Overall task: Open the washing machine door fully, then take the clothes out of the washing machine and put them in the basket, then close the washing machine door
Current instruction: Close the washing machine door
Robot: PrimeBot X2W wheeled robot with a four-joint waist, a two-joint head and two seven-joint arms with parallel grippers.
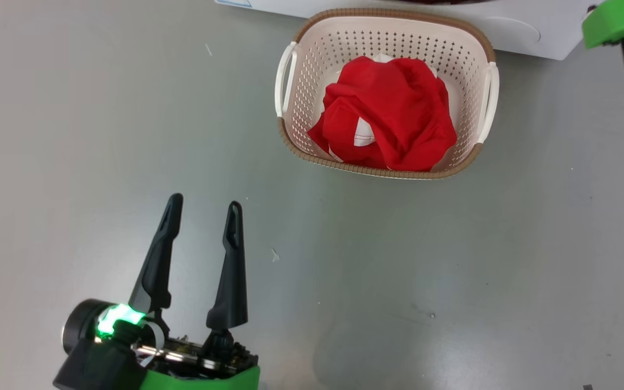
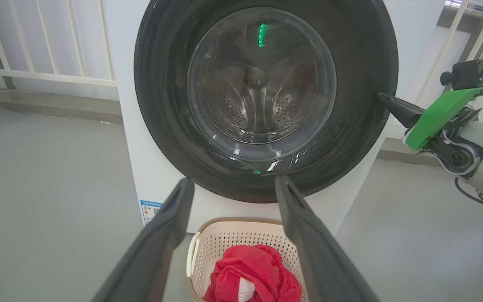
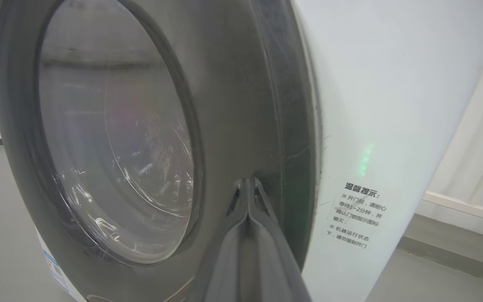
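Glare on the washing machine door (image 2: 162, 105) blurs the drum (image 2: 285, 111) behind its glass; you can make out perforations and little else. Door sits flush on the washing machine (image 2: 157, 180), facing near. Head view cuts the washer to a white strip at the far edge, and your right arm (image 1: 615, 21) is clipped at the right border. Basket (image 1: 312, 54) stands on the floor (image 1: 73, 108) just near of the washer, long axis left-right, slightly skewed. Left wrist view cuts off its near end. Clothes (image 1: 388, 114) lie bunched inside it, with no clear long axis. Left gripper (image 1: 205, 201) hangs released, fingers spread and pointing far, well apart from the basket. Right gripper (image 3: 247, 181) is clenched on nothing, tips pointing left at the door's right rim; you can't confirm contact. Blue label (image 2: 151, 209) print is unreadable.
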